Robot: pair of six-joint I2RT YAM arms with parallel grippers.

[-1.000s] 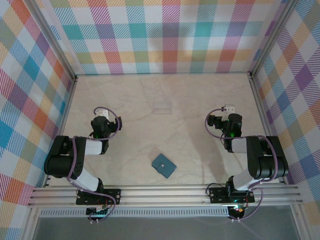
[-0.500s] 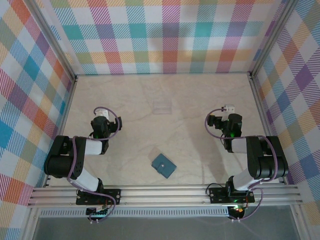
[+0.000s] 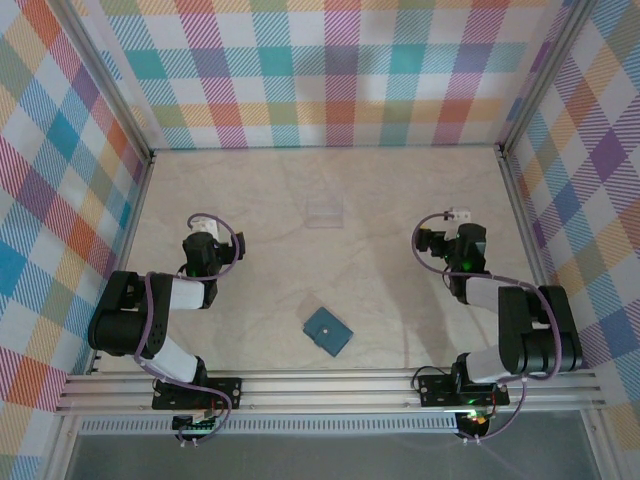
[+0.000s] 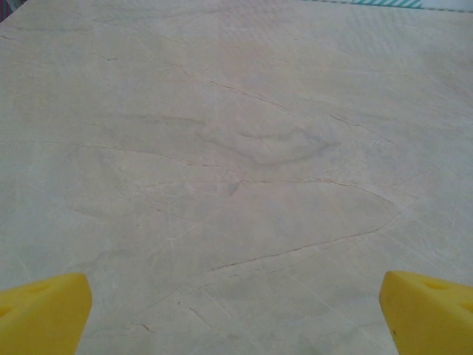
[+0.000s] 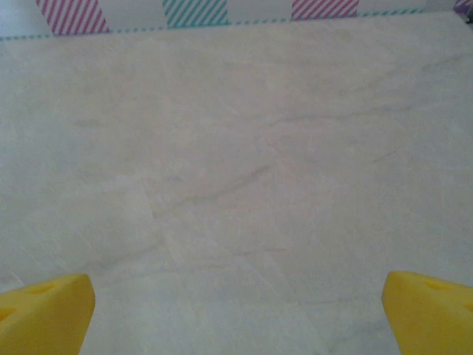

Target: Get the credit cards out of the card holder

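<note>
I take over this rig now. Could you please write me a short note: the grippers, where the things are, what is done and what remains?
Left gripper: open, empty, over the table on the left side.
Right gripper: open, empty, on the right side.
Card holder: teal, folded shut, flat on the table between the two arms, near the front edge; neither gripper touches it.
Credit cards: none taken out; probably inside the holder.
Clear plastic piece: farther back, centre; not part of the job.
Done: nothing.
Left: reach the holder, open it, pull out the cards.
</note>
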